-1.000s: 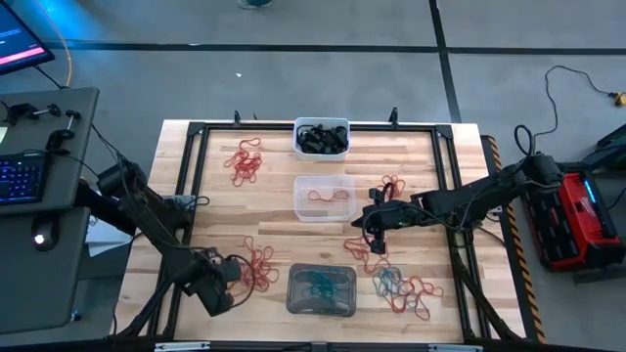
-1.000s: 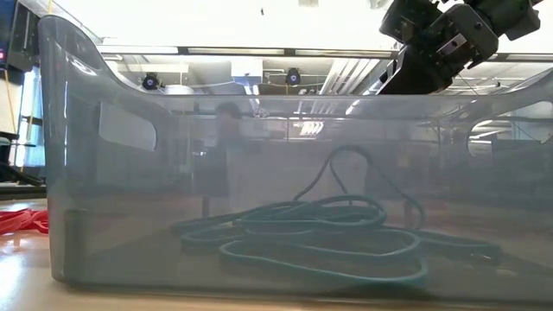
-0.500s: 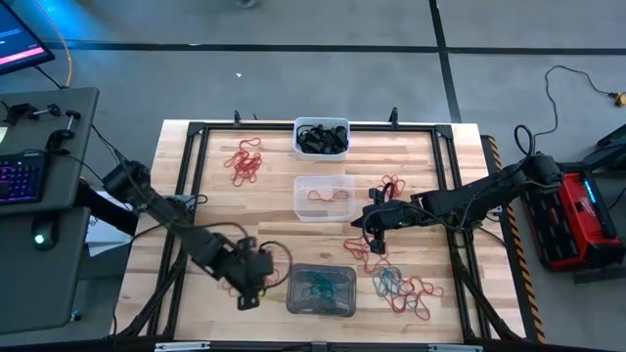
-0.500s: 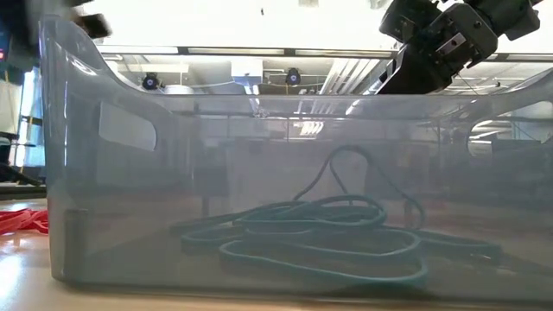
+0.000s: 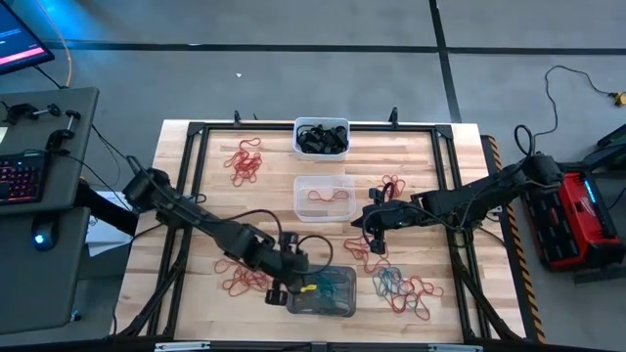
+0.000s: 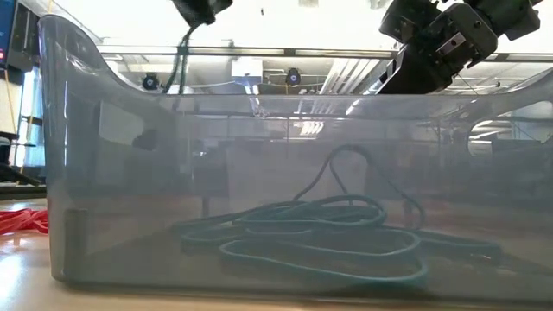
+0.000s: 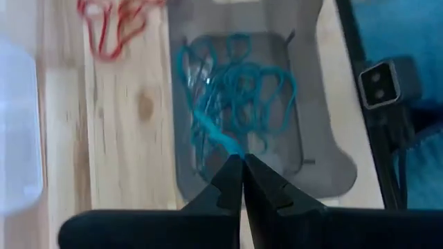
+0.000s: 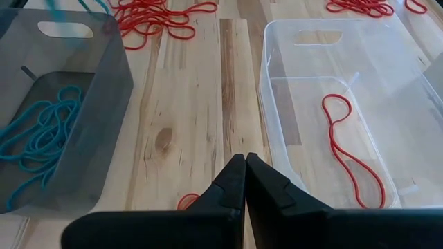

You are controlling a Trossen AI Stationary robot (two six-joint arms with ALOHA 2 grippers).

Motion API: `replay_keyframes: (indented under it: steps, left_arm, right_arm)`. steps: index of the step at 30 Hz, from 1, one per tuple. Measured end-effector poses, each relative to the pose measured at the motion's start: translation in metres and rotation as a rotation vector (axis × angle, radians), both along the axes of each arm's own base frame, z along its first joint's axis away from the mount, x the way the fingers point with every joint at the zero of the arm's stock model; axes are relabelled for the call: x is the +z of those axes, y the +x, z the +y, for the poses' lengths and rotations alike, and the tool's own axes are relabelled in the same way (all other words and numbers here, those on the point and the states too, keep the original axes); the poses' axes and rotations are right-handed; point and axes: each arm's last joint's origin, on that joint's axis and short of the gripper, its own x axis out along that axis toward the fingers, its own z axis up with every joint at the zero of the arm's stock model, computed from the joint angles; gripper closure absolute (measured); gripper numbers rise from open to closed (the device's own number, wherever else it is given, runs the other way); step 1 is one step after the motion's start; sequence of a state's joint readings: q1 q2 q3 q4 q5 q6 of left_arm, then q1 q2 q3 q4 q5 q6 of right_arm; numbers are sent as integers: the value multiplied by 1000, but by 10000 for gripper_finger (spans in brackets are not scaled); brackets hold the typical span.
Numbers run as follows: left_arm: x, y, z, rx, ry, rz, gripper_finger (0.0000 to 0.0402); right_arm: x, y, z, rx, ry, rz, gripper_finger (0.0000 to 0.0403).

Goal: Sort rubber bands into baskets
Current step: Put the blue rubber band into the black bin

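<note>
Baskets: translucent grey plastic tub (image 5: pixel 322 290) holds teal rubber bands (image 7: pixel 235 97); clear tub (image 8: pixel 346 111), one red band (image 8: pixel 349 149); white tub (image 5: pixel 321 138), black bands (image 5: pixel 321 140). Left gripper (image 7: pixel 242 162) fingers pinch a teal band (image 7: pixel 211 131) above grey tub; right gripper (image 8: pixel 245 162) fingers pressed together.

Robotics lab: wooden table (image 5: pixel 274 210) in black frame, grey floor, lit keyboard (image 5: pixel 20 179) on side desk, ceiling strip lights (image 6: pixel 285 53).

Three baskets (image 5: pixel 322 140) in a row between loose rubber bands (image 5: pixel 244 162)
</note>
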State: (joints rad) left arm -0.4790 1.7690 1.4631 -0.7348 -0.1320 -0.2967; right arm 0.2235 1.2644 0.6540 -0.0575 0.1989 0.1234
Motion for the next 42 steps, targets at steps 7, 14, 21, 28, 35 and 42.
replay_keyframes:
  steps: [7, 14, 21, 28, 35, 42]
  left_arm:
    - [-6, 26, -1, -128, -44, -82, 401]
    - [-26, 44, 4, -248, -93, -80, 401]
    - [-31, 51, 14, -237, -60, -79, 387]
    - [-30, 50, 16, -179, -45, -83, 334]
    - [-44, 42, 8, -178, -12, -77, 324]
    - [-30, 38, -5, -189, 76, -203, 395]
  right_arm:
    - [0, 0, 0, 0, 0, 1, 403]
    - [0, 0, 0, 0, -1, 6, 403]
    - [-1, -1, 0, 0, -3, 13, 403]
    - [-1, -1, 0, 0, -3, 13, 403]
    - [-1, -1, -1, -11, -12, 11, 403]
    - [-1, -1, -1, 0, -26, 9, 403]
